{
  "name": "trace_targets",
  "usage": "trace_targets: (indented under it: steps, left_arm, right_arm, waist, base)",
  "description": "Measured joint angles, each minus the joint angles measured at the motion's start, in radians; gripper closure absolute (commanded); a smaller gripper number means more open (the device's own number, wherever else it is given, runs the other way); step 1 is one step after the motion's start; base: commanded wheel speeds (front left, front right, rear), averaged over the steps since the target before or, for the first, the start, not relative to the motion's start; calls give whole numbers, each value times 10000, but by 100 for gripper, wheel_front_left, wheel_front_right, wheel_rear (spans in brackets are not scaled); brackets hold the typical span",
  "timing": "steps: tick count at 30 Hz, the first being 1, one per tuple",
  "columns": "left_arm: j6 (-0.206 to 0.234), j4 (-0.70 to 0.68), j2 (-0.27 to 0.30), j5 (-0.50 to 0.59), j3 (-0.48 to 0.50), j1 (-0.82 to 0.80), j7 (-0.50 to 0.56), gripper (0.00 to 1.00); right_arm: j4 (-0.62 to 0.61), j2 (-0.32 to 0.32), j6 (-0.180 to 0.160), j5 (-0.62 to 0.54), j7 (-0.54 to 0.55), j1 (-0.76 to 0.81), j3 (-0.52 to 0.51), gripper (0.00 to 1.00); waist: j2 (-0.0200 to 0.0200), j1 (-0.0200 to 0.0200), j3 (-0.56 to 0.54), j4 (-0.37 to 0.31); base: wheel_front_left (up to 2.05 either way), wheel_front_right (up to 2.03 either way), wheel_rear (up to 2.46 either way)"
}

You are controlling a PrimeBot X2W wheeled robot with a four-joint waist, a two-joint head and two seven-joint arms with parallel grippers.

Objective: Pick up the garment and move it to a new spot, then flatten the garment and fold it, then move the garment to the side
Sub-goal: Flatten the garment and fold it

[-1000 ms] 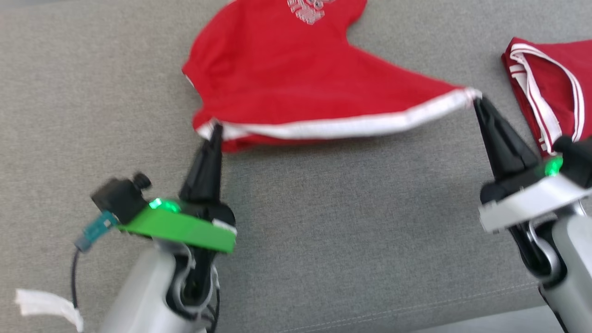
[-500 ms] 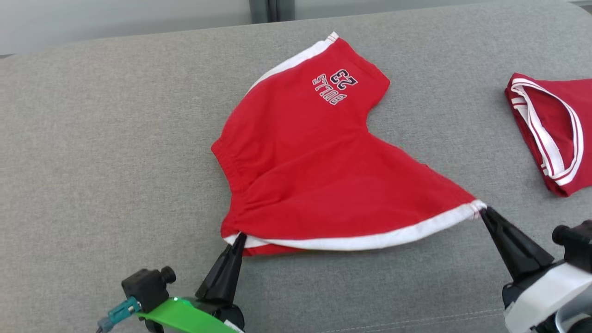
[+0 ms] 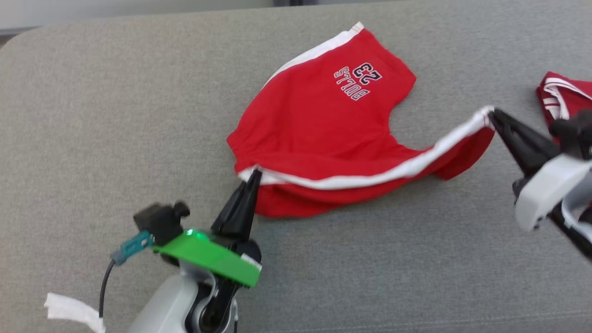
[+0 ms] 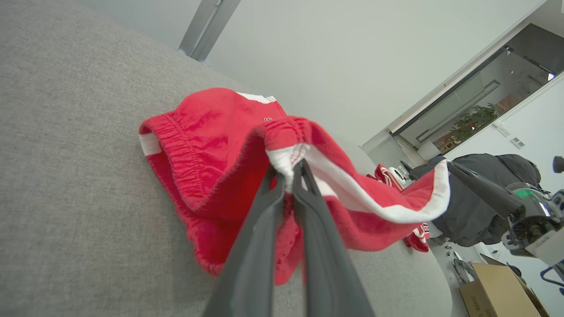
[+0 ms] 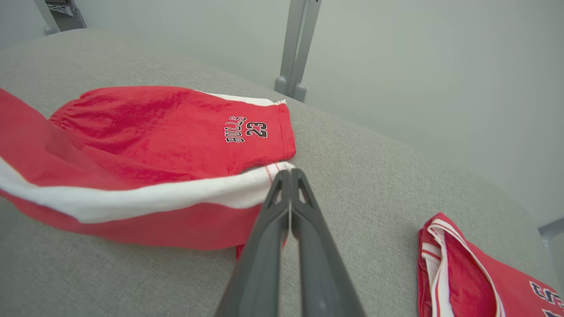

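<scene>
A grey fabric surface (image 3: pixel 92 115) lies under everything. Nearest, the left gripper (image 3: pixel 255 174) is pinched tight on the waist corner of the red shorts (image 3: pixel 323 125). The right gripper (image 3: pixel 493 114) is clamped on the white-striped hem, raised off the fabric. Beyond it lies what seems a second red garment (image 3: pixel 562 92).

Bare grey upholstery (image 3: pixel 115 115) lies open to the left of the left claw (image 3: pixel 255 172) and between it and the right claw (image 3: pixel 492 112), on the robot's side of the red shorts (image 3: pixel 323 125) strung between them. A folded red-and-white garment (image 3: pixel 562 95) crowds the right claw's outer side.
</scene>
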Motion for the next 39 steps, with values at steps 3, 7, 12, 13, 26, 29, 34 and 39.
trace_targets:
  steps: [3,7,12,13,26,29,34,39]
  left_arm:
    - [-29,782,-616,-211,0,-1110,84,100]
    - [-38,1808,-1049,-209,31,-2441,-165,100]
    - [-42,2623,-1300,13,249,-3469,-414,100]
    - [-42,2752,-1321,0,293,-3625,-426,100]
    - [591,2345,-1363,-1127,-10,-4536,-460,71]
    - [683,2232,-1365,-1156,-73,-4724,-460,0]
    - [704,2123,-1375,-1110,-40,-4858,-460,0]
    - [637,2219,-1379,-752,274,-4603,-472,0]
  right_arm:
    - [1327,-391,2,121,-148,-2030,780,100]
    - [2612,-531,2,288,-249,-4305,2046,100]
    - [3751,-604,2,278,-316,-6295,3256,100]
    - [3983,-591,2,282,-357,-6659,3463,100]
    - [6759,222,2,420,-1051,-9249,4734,100]
    - [7265,433,2,391,-1244,-9543,4830,100]
    - [7977,869,2,399,-1766,-9772,4836,0]
    - [8447,1057,2,895,-1975,-9772,4625,0]
  waist:
    - [0,0,383,311]
    - [0,0,966,774]
    - [0,0,1620,1177]
    - [0,0,1759,1260]
    - [0,0,2931,2108]
    - [0,0,3061,2216]
    - [-1,0,3067,2267]
    - [0,0,2750,2188]
  base:
    - [0,0,0]
    - [0,0,0]
    - [0,0,0]
    - [0,0,0]
    - [0,0,0]
    - [0,0,0]
    - [0,0,0]
    - [0,0,0]
